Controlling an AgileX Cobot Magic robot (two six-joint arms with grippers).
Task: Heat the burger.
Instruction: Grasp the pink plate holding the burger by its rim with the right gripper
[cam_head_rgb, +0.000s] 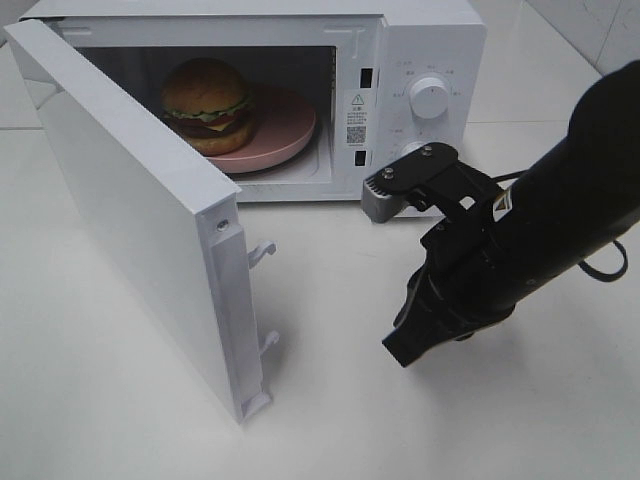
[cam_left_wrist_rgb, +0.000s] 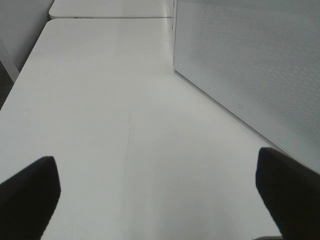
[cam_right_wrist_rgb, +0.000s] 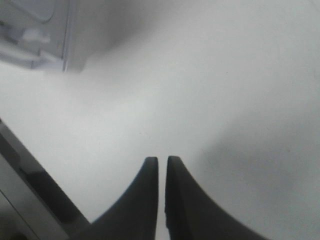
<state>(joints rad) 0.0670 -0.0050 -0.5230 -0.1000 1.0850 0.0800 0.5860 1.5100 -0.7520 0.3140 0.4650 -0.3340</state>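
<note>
One glossy golden-bunned burger (cam_head_rgb: 207, 100), lettuce showing; the white microwave door (cam_head_rgb: 130, 220) clips its round pink plate (cam_head_rgb: 290, 130). Your right gripper (cam_right_wrist_rgb: 161, 161) is closed, left gripper (cam_left_wrist_rgb: 157, 167) wide, both empty.

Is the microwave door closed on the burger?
No, the microwave door stands wide open, and the burger sits in plain sight on the pink plate inside.

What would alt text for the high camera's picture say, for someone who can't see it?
The burger sits on a pink plate inside a white microwave whose door stands wide open. In front of it, the black right gripper hangs above the white table, holding nothing.
</note>
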